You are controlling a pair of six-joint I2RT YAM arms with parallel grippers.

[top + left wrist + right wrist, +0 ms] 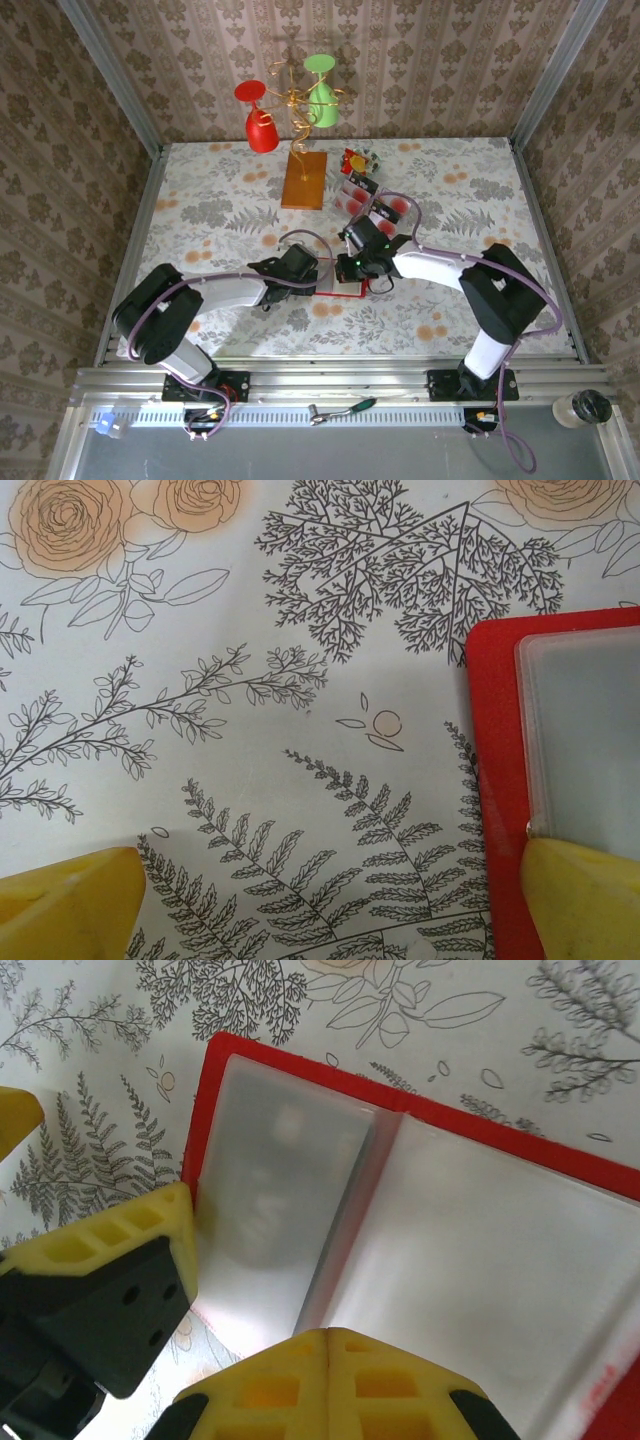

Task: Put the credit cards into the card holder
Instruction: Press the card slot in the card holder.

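Now the card holder [495, 780] is seen lying open at the right side of the left wrist view. The left gripper [330, 905] is spread wide, and one yellow finger [585, 900] is set on the holder's edge. The right gripper [330, 1375] is pressed together at the bottom, over the clear pockets [480, 1260]. The credit cards [352, 198] are seen just right of the middle in the top view.

the left arm [232, 290] and right arm [432, 265] are white shells between bulky black joints, each trailed by a purple cable [405, 197]. the left gripper [330, 910] has smooth yellow fingertips at its frame's lower corners; the right gripper [330, 1360] has yellow fingers moulded with square pockets, bottom centre.
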